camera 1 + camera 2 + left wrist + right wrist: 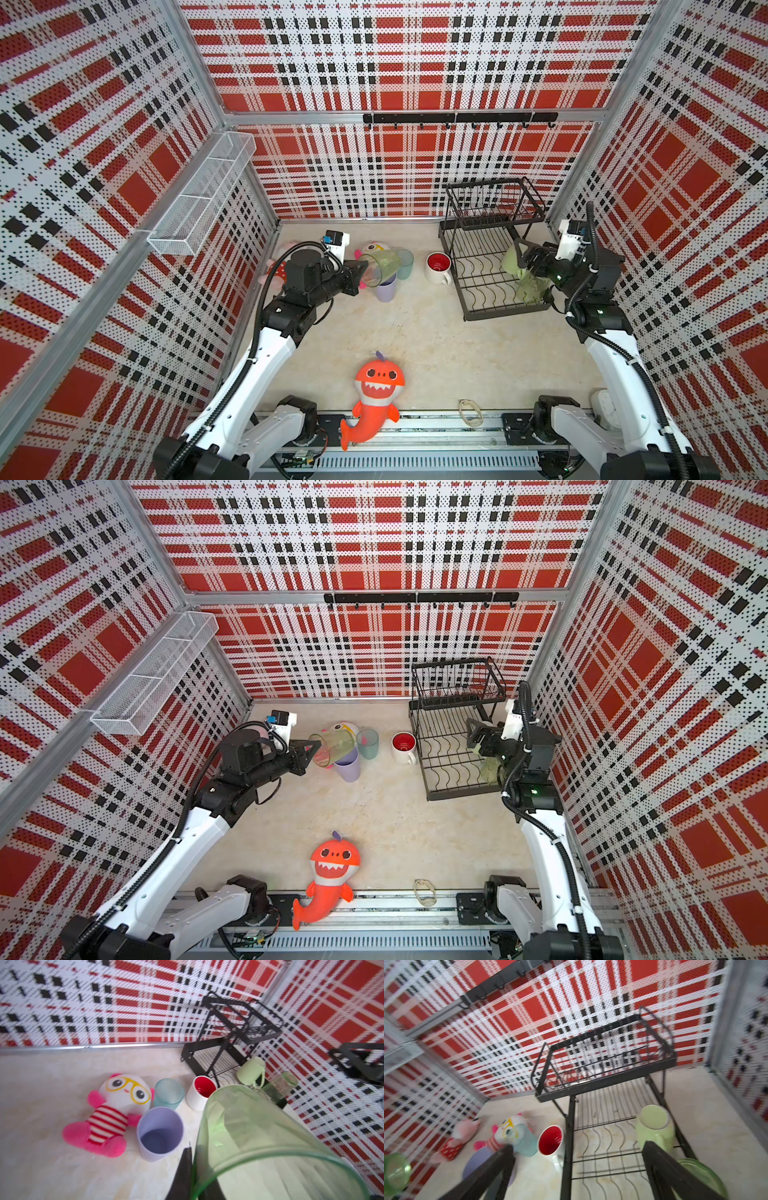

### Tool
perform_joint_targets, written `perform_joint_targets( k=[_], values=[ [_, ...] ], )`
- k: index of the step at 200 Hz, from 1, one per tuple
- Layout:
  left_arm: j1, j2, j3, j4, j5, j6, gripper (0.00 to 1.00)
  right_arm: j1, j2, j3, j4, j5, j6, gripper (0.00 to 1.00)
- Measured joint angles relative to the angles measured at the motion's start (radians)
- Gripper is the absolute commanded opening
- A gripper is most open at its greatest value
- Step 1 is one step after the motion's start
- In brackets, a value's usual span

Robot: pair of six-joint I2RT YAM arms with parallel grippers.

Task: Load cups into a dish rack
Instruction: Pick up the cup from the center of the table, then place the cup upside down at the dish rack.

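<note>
My left gripper [360, 271] [193, 1167] is shut on the rim of a translucent green tumbler [380, 268] [259, 1136], which it holds tilted on its side above the table. Under it stands the lavender cup [385, 289]. The teal cup [405, 264] and the white red-lined mug [438, 266] stand beside that. The black dish rack [507, 311] [604, 1082] is at the back right. On its lower tier are a pale-green mug [654, 1126] and a second green tumbler [704, 1172]. My right gripper [523, 257] [577, 1157] hangs open over that tier, holding nothing.
A panda plush with yellow glasses [122, 1105] and a pink plush [276, 270] lie behind the cups near the left arm. An orange shark plush [376, 395] lies at the front edge. A white mesh basket [203, 199] hangs on the left wall, a hook rail [457, 118] on the back wall.
</note>
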Motion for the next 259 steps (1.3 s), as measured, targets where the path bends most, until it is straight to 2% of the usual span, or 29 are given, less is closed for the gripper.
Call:
perform_joint_targets(
  k=[34,65,94,174,196,230,259],
  values=[
    [-0.103,0.047,0.006,0.109,0.039,-0.003,0.00,0.000,0.031,0.008,0.013,-0.204,0.077,1.00],
    [-0.210,0.132,0.010,0.236,0.053,-0.023,0.00,0.000,0.040,-0.017,0.123,-0.380,0.240,1.00],
    [-0.265,0.208,0.010,0.366,0.075,-0.071,0.00,0.010,0.072,-0.053,0.203,-0.517,0.367,1.00],
    [-0.298,0.325,0.023,0.600,0.153,-0.173,0.00,0.192,0.072,-0.071,0.136,-0.638,0.386,1.00],
    [-0.309,0.352,0.032,0.653,0.187,-0.184,0.00,0.205,0.052,-0.093,0.205,-0.699,0.452,1.00],
    [-0.328,0.391,0.037,0.702,0.231,-0.195,0.00,0.206,0.026,-0.137,0.418,-0.774,0.607,1.00],
    [-0.336,0.412,0.048,0.737,0.262,-0.197,0.00,0.206,0.034,-0.138,0.491,-0.792,0.659,0.99]
  ],
)
